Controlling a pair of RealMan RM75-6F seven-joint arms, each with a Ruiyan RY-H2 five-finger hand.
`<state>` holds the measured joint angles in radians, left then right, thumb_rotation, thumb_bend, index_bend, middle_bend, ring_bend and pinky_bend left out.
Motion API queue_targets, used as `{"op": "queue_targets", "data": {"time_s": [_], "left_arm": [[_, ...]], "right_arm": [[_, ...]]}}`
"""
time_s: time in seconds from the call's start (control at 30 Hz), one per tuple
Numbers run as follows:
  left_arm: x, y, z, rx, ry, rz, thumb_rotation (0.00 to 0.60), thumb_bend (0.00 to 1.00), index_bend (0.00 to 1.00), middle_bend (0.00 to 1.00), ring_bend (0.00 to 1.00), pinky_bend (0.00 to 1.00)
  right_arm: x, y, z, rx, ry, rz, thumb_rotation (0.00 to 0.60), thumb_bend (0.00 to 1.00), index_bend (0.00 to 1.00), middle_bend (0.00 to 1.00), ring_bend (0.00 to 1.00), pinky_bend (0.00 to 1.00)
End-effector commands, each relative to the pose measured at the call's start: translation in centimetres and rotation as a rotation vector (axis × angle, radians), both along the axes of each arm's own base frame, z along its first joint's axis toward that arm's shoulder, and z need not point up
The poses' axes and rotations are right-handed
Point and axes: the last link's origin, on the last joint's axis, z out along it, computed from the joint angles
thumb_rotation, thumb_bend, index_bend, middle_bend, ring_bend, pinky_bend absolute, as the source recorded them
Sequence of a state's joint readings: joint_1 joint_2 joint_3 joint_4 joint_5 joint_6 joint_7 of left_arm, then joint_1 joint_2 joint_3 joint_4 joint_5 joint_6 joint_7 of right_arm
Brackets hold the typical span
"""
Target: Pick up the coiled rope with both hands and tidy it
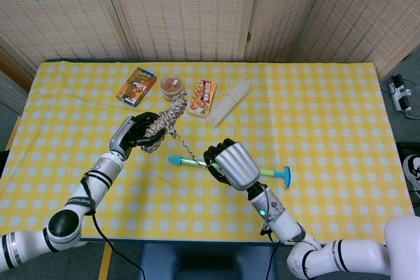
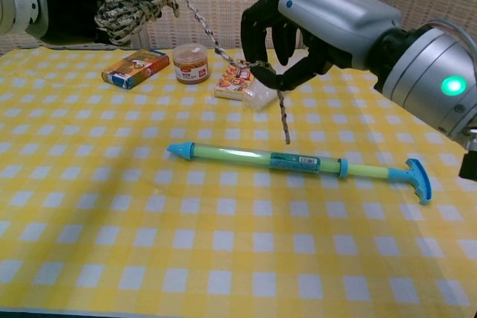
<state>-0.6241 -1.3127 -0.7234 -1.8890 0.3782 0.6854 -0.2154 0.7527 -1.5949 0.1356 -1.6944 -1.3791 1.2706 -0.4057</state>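
Left hand grips the coiled rope, bundle held up off the yellow checked table, high at upper left in the chest view. One strand runs taut from the bundle down to the right hand, which pinches it between thumb and fingers; the short free end hangs below that pinch, above the table. Blue-green pump stick lies flat on the cloth under the right hand. Near the far edge: snack box, small round jar, candy packet, clear plastic sleeve.
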Motion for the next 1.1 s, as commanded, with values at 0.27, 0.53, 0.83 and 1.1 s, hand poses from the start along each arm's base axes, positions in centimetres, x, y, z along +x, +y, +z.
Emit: {"op": "queue_targets", "data": {"time_s": [0.27,0.53,0.83,1.1], "left_arm": [[-0.9,-0.3,2.1,0.011,-0.040,-0.061,0.600,0.59,0.65,0.68,0.66,0.79],[-0.6,-1.5,1.5,0.016,0.046,-0.216,0.600,0.59,0.65,0.68,0.65,0.79],[-0.2,-2.3,-0.1,0.082,0.195,-0.380,0.600,0.59,0.66,0.68,0.65,0.79],[0.1,-3.2,-1.9,0.146,0.302,-0.508,0.600,0.59,0.66,0.68,0.65,0.79]], "right_arm": [[-2.5,-1.6,0.0,0.024,0.015,-0.091,0.600,0.55,0.69,0.58,0.58,0.48],[-1.4,-3.9,0.7,0.062,-0.026,-0.157,0.600,0.55,0.69,0.58,0.58,0.49],[1.7,-5.7,1.6,0.107,-0.063,-0.196,0.600,0.55,0.69,0.58,0.59,0.50],[3.7,-6.4,1.9,0.114,-0.082,-0.204,0.600,0.55,0.69,0.58,0.60,0.50]]}}
